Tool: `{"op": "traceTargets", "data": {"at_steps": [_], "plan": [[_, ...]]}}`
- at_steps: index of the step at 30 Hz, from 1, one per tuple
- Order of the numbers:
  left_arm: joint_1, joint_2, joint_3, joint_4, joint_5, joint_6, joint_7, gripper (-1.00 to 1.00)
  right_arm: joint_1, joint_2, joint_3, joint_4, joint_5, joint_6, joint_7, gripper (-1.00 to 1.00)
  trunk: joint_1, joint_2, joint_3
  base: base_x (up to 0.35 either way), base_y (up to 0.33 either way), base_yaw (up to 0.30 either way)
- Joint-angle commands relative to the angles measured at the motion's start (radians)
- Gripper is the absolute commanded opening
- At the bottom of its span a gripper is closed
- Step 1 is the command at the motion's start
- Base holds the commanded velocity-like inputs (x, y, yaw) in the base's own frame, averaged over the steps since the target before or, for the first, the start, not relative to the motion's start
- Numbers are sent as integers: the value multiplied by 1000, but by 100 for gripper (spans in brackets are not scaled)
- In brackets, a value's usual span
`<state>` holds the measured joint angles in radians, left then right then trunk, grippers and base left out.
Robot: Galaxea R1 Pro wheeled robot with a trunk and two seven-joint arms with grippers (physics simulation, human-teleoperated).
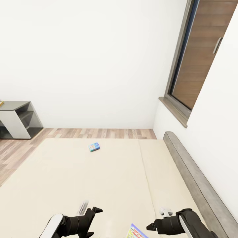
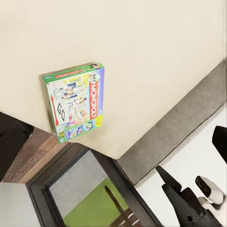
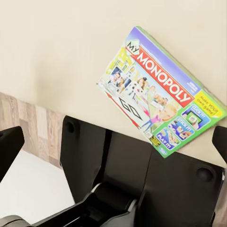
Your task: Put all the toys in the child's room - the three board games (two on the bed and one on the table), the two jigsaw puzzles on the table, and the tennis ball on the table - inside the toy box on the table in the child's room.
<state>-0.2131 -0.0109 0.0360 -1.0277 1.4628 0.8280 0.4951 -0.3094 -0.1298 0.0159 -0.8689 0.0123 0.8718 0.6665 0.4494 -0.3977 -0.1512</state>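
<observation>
Monopoly box (image 1: pixel 136 232): flat on the bed (image 1: pixel 115 178), between your grippers.
Right gripper (image 1: pixel 155 226): released, empty.
Left gripper (image 1: pixel 94 211): open, empty.
Blue game (image 1: pixel 94 146): farther off.

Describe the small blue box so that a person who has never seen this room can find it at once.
Start at the large beige bed with its grey headboard along the right wall. The blue box lies flat on the mattress toward its far edge, alone. Unlike the green-edged Monopoly box, which lies near the robot between its two arms, it is mainly blue.
</observation>
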Motion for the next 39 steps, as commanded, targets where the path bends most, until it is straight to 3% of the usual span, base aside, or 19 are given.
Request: {"op": "traceTargets", "data": {"at_steps": [1, 3, 4, 7, 8, 9, 10, 14, 15, 19, 22, 39], "plan": [[-1, -1, 3, -1, 10, 3, 9, 100, -1, -1, 2, -1, 1, 4, 3, 100, 1, -2, -4, 0, 0, 0], [-1, 12, -16, 28, -7, 3, -67, 100, -3, -2, 1, 4, 1, 4, 2, 100, 1, -2, -7, 0, 0, 0], [-1, 12, -16, 28, -7, 3, -67, 100, -3, -2, 1, 4, 1, 4, 2, 100, 1, -2, -9, 0, 0, 0], [-1, 36, -62, 79, -62, 2, -182, 100, -10, -5, 0, 9, 1, 4, -8, 100, 1, -2, -14, 0, 0, 0], [-1, 36, -62, 79, -62, 2, -182, 100, -10, -5, 0, 9, 1, 4, -8, 100, 1, -2, -15, 0, 0, 0], [0, 43, -77, 95, -86, 1, -224, 100, -14, -9, -1, 9, 1, 4, -17, 100, 1, -2, -17, 0, 0, 0], [-1, 52, -100, 122, -134, -1, -311, 100, -20, -15, -1, 11, 1, 4, -41, 100, 1, -2, -19, 0, 0, 0], [-1, 62, -125, 155, -226, -4, -460, 100, -26, -21, 0, 12, -1, 4, -100, 100, 1, -2, -25, 0, 0, 0], [-1, 62, -125, 155, -226, -4, -460, 100, -26, -21, 0, 12, -1, 4, -100, 100, 1, -2, -27, 0, 0, 0], [-1, 67, -135, 167, -281, -6, -526, 100, -29, -23, 0, 7, -2, 5, -133, 100, 1, -2, -33, 0, 0, 0], [-1, 68, -137, 169, -295, -6, -543, 100, -30, -24, 0, -4, -2, 5, -141, 100, 1, -2, -38, 0, 0, 0], [-1, 73, -134, 121, -318, -6, -570, 100, -38, -26, -1, -34, -3, 6, -156, 100, 1, -2, -66, 0, 0, 0]]}}
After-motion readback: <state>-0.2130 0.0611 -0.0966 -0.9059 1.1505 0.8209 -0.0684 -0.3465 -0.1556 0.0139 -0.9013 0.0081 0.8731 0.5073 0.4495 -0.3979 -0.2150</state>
